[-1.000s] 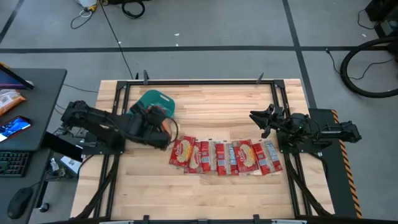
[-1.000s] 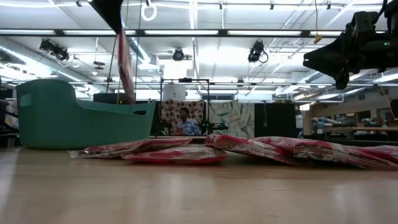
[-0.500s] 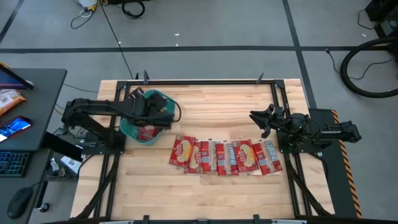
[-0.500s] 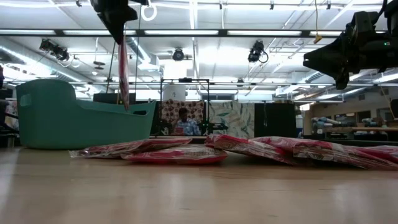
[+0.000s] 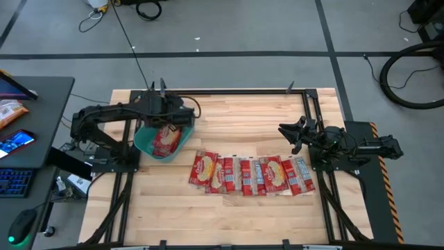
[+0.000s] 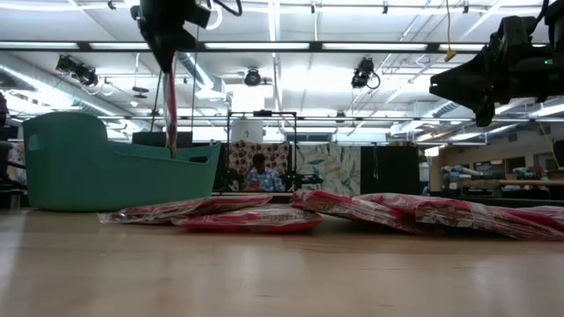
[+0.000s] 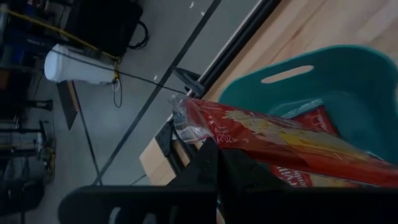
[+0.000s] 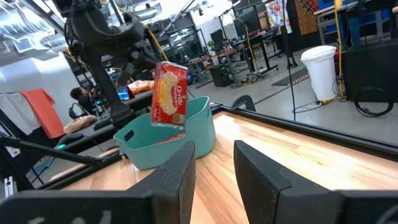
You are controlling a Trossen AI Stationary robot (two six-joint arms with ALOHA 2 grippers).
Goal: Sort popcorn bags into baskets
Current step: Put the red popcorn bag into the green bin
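Observation:
My left gripper (image 5: 168, 114) is shut on a red popcorn bag (image 6: 167, 110) and holds it over the teal tub (image 5: 143, 142). The right wrist view shows the same bag (image 8: 169, 93) hanging above the tub (image 8: 146, 149). At least one bag (image 5: 165, 141) lies inside the tub. Several more bags (image 5: 250, 175) lie flat in a row on the table, overlapping at their edges. My right gripper (image 5: 291, 132) is open and waits above the table's right side, just beyond the right end of the row. My left gripper pinches the bag's upper edge (image 7: 231, 134) between its two fingers (image 7: 211, 168), coming from above and pointing down. The bag is lifted clear and hangs upright below the fingers, its lower end (image 6: 170, 150) at about the height of the tub's rim.
The tub stands near the table's far left corner. A dark metal frame (image 5: 229, 91) runs along the table's edges. Bare wood lies on the near side of the bag row and between the tub and my right arm. A desk with a phone (image 5: 15, 142) stands left of the table.
My left gripper has carried the hanging bag toward the table's far edge, from the tub's near side to above the tub, staying shut on it. The bags on the table and my right arm have kept still.

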